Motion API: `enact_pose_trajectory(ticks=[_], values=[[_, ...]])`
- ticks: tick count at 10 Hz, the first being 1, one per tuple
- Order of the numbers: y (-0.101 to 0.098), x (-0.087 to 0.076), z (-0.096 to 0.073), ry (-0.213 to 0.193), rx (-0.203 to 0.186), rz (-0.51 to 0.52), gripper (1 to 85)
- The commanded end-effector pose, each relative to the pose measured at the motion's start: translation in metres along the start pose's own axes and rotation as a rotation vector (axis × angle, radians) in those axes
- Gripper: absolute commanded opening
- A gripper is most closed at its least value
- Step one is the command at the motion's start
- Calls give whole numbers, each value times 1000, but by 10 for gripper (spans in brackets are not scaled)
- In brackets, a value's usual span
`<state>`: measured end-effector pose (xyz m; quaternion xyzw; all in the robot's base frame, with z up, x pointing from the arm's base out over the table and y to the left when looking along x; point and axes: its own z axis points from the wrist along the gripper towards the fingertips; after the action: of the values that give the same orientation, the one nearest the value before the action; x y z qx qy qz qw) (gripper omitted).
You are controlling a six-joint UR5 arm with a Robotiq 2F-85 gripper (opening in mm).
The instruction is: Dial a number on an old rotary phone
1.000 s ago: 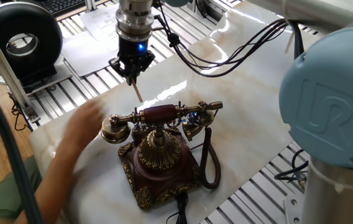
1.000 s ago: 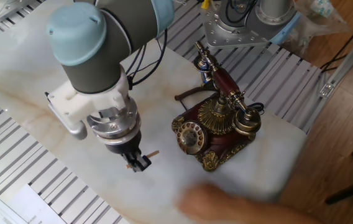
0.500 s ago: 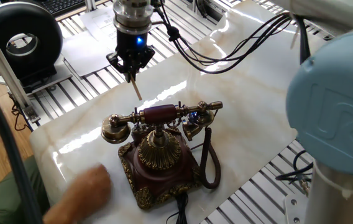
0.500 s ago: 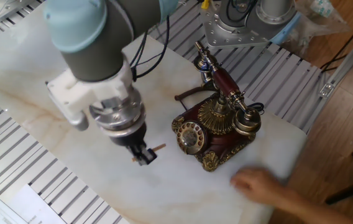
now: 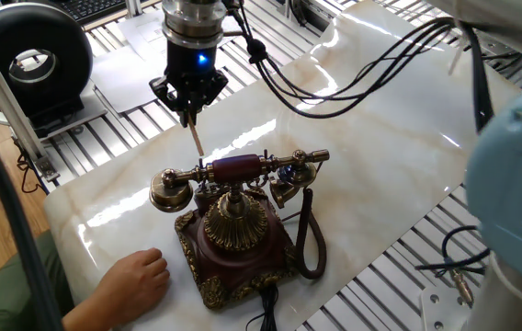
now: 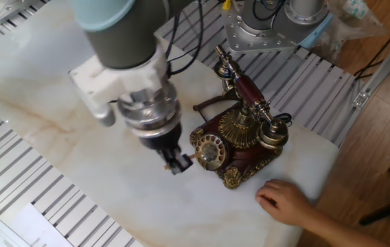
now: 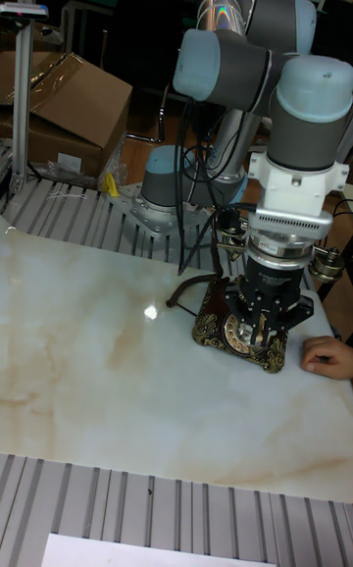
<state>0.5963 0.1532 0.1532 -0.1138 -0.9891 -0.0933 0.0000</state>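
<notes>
A: One tool is in play: the gripper (image 5: 188, 103) has its fingers closed on a thin wooden stick (image 5: 193, 135), which points down and forward toward the old rotary phone (image 5: 235, 230). From the other fixed view the stick's tip sits just beside the dial (image 6: 210, 150), at its near-left edge.

B: Which step is this?

A: Approach, by my judgement. The stick is not yet seated in a finger hole; whether the tip touches the dial rim cannot be told from these views.

B: Phone position?

A: It stands on the marble table (image 5: 371, 138), toward the edge nearest the person. The handset (image 5: 238, 170) rests in its cradle above the brass dome (image 5: 233, 221), and the dark cord (image 5: 314, 241) loops beside the base.

B: What does the next move call for?

A: Place the tip into one hole, then sweep it along the dial's arc. The stick is slender, so side load should stay low or it may slip in the grip or flex.

B: Obstructions?

A: A person's hand (image 6: 284, 201) lies on the table just beside the phone's base, apart from the dial. The handset overhangs the top but not the dial face. In the tall fixed view the wrist hides most of the phone. A black round device (image 5: 27, 60) stands well apart.
</notes>
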Motion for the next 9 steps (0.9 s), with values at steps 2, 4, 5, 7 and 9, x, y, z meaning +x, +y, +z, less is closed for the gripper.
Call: enact_pose_trajectory(ticks=[2,4,5,7,9], values=[[-8,-1,-3,-69,52,-48,13],[3,-7,-3,-101,11,-41,13],[5,-6,-3,-112,10,-44,13],[14,-4,2,-132,2,-41,13],[16,3,9,-131,13,-39,13]])
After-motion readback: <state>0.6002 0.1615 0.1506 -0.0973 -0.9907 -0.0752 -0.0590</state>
